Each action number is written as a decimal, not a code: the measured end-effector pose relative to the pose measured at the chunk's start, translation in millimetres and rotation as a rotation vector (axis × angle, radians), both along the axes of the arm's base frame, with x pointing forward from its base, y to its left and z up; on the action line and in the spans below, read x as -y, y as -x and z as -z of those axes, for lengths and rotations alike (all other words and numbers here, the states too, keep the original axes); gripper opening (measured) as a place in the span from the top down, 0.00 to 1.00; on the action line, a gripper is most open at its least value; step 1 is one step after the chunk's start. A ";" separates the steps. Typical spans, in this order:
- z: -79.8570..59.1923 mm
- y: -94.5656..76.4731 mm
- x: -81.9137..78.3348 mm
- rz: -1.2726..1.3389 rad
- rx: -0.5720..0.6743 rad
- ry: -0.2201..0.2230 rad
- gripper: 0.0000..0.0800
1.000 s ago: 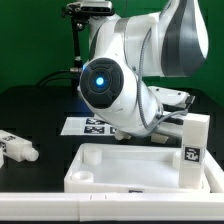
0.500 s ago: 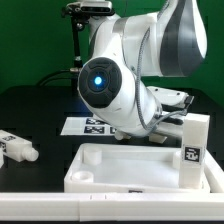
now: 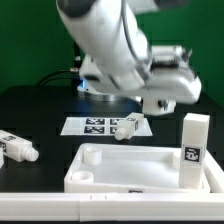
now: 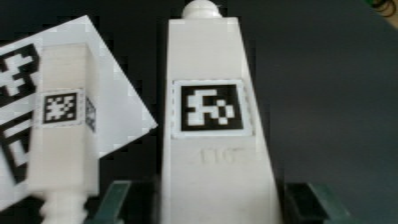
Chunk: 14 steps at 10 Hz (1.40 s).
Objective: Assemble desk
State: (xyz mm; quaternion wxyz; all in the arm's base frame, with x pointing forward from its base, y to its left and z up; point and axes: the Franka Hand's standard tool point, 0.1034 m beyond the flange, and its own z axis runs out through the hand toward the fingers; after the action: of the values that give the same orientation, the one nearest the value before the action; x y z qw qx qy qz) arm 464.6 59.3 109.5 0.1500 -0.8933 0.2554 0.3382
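Swung upward since earlier, the arm (image 3: 110, 45) uncovers the marker board (image 3: 85, 126). Exterior view, three legs are counted: an upright leg (image 3: 193, 148) socketed in the desk panel's (image 3: 75, 172) corner, a loose leg (image 3: 127, 127) on the board, a far leg (image 3: 15, 146) well apart. Wrist view, two are counted: a tagged leg (image 4: 210, 110) is straddled by the gripper (image 4: 205, 205), clamped and being lifted. A second leg (image 4: 63, 140) lies beside it.

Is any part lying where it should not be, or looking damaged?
One desk leg lies on its side partly on the marker board, over its printed sheet, which is no place for furniture parts. The second leg beside it is clear of the board. Nothing looks damaged or spilled.
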 end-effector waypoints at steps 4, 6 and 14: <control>-15.8 -26.0 12.0 -0.034 0.293 0.153 0.64; -37.4 -56.7 25.8 -0.036 0.455 0.179 0.64; -74.4 -111.1 51.8 -0.071 0.980 0.393 0.64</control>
State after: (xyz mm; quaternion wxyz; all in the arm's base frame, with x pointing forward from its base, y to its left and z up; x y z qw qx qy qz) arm 575.7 7.5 184.0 0.0700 -0.9659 0.1838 -0.1683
